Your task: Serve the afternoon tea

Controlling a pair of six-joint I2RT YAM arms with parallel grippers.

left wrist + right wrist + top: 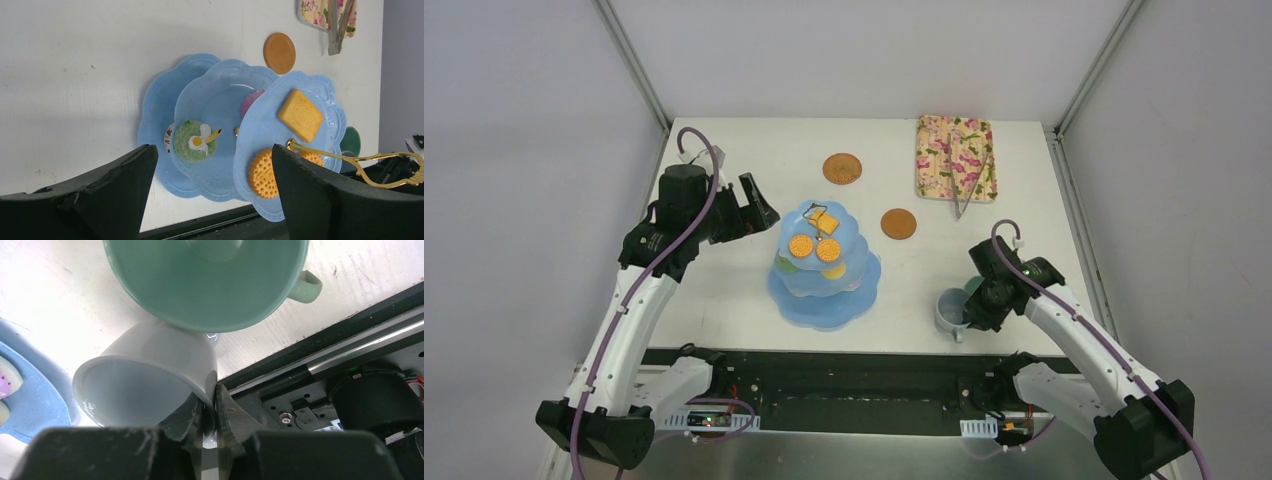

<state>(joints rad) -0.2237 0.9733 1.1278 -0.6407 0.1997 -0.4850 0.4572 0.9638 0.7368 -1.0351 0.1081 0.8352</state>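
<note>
White table [724, 290], white walls round it. On your left, the left end effector [762, 207] hangs just left of the three-tier stand [824, 300], jaws wide apart and holding nothing. I judge it is parked clear of the work.

The stand sits mid-table toward the near edge, with orange biscuits [802, 246] on its top tier. Only the left wrist view lets you look under that tier, where a green donut [195, 141] lies on the middle plate and a pink donut [251, 102] peeks out.

Beyond the stand, the far coaster [842, 168] and the near coaster [898, 223] lie bare, likely waiting for cups. A floral tray [954, 150] with tongs [964, 195] fills the far right corner.

By the near edge on your right, the right end effector [209, 412] pinches the wall of the grey-blue cup [145, 375], one finger inside and one outside. That hold looks suited to lifting it toward a coaster. From above, the wrist hides the grip, but the right wrist view shows it. It also shows the green cup [205, 285] close against the grey-blue one; whether they touch, I cannot tell.
</note>
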